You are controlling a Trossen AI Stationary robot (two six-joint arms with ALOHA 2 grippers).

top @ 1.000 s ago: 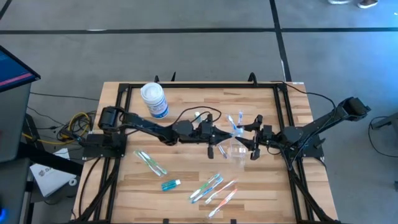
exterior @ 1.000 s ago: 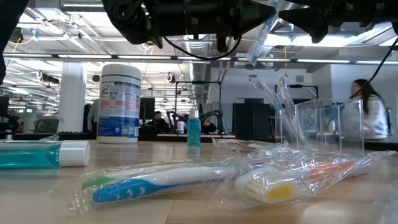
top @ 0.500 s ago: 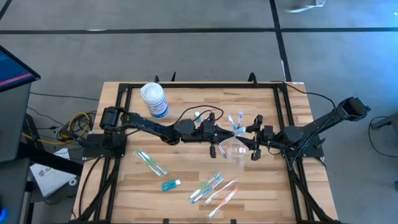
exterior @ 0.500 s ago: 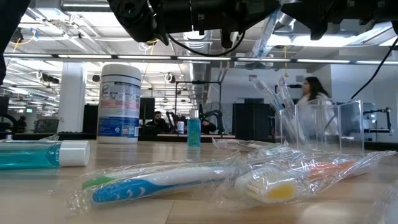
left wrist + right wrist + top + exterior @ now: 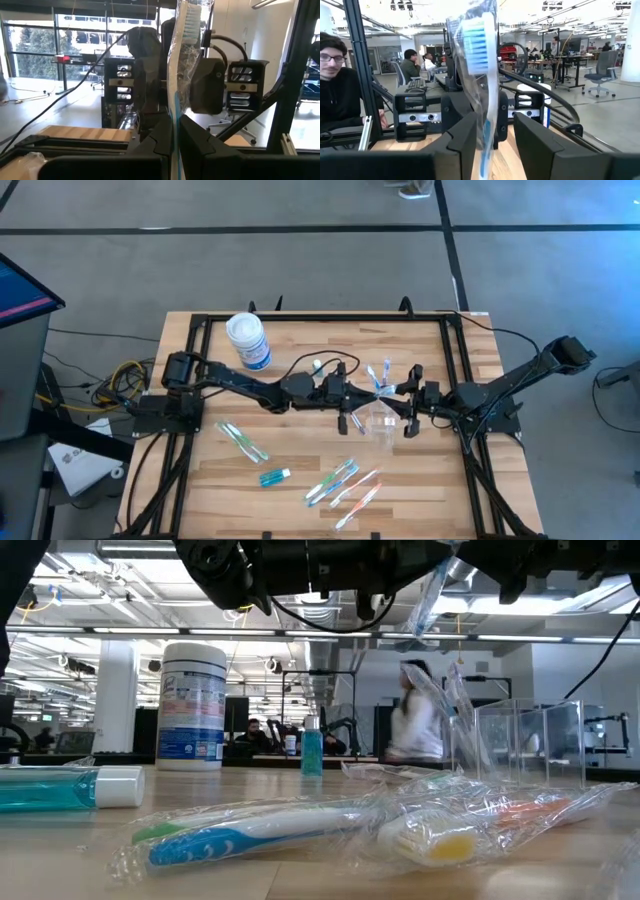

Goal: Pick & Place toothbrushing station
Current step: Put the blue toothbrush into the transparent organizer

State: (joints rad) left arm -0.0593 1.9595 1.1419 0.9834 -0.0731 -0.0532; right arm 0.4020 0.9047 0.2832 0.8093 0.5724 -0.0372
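Wrapped toothbrush [image 5: 176, 75] upright, bristles up, pinched in left pincer [image 5: 175, 145]; right pincer [image 5: 490, 137] spread (just beside).

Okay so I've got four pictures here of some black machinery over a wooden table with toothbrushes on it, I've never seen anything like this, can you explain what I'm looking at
These are two robot arms at a wooden table, photographed by four cameras at once: one overhead, one at table height, and one on each arm's wrist.

From above, the left gripper and right gripper meet over the middle, above a small clear plastic cup. The left one is shut on a wrapped toothbrush, standing upright between its fingers in the left wrist picture. The right wrist picture shows the same brush between the right gripper's fingers, with gaps either side, so it looks like a handover.

Lying on the table are more wrapped toothbrushes, a teal tube and a white canister. People in the background are simply in the room.
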